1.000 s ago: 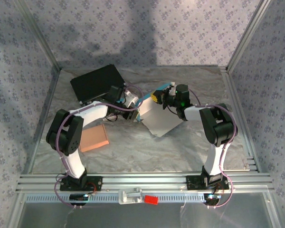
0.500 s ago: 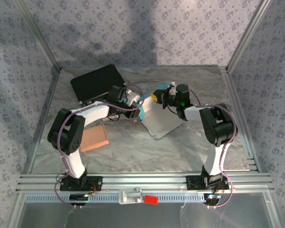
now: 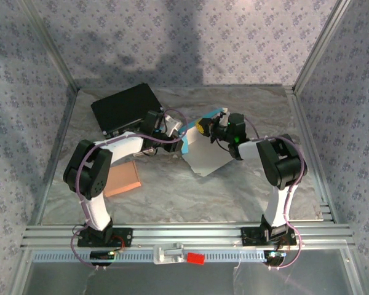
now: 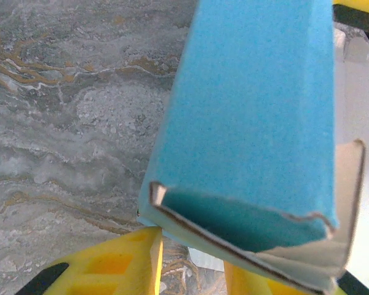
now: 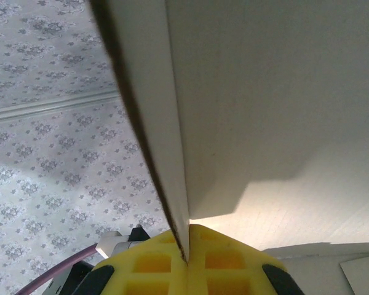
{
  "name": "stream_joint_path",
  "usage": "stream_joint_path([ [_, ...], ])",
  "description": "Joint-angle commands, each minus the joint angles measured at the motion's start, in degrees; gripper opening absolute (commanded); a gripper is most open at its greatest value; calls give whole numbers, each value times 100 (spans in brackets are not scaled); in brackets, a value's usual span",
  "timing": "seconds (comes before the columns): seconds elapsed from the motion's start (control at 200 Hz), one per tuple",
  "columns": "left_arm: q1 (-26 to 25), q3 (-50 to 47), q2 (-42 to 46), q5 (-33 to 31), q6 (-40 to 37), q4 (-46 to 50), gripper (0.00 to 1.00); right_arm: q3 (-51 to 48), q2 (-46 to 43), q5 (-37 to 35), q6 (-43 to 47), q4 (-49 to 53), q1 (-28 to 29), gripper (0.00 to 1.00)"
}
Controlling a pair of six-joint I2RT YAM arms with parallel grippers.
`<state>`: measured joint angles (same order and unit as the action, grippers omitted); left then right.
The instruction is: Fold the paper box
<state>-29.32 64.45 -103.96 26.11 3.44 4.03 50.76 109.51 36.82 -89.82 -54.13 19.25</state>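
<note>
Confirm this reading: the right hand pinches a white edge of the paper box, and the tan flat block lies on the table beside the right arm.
One thing is wrong: the tan flat block lies on the table beside the left arm, not the right, as the top external view shows. The right hand does pinch a white edge of the paper box.

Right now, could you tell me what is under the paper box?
Around the paper box the marbled table shows, and the left wrist view sees bare table beside the blue flap. The patch directly beneath the box is covered.
</note>
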Motion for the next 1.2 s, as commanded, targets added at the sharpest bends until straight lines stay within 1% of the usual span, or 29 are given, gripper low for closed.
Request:
stream_joint_path([
  [0.0,-73,7,-106,-246,204,-329,31,-195,170,-49,-98,-298,109,0],
  [0.16,-152,-86,-109,-656,463,-518,31,-325,248,-206,-199,-649,176,0],
  [0.385,-256,-145,-141,-983,797,-708,27,-467,298,-344,-226,-883,232,0],
  [0.67,-400,-299,-181,-1535,1404,-954,24,-526,325,-528,-341,-1007,358,0],
  [0.859,-565,-398,-218,-1988,1757,-1184,24,-515,316,-631,-411,-1031,423,0],
  [0.999,-669,-391,-294,-2321,1951,-1298,22,-537,307,-705,-465,-1036,457,0],
  [1.064,-680,-372,-345,-2394,2027,-1334,19,-549,294,-733,-483,-1030,467,0],
  [1.194,-762,-248,-440,-2594,2063,-1234,16,-562,283,-791,-475,-1023,517,0],
])
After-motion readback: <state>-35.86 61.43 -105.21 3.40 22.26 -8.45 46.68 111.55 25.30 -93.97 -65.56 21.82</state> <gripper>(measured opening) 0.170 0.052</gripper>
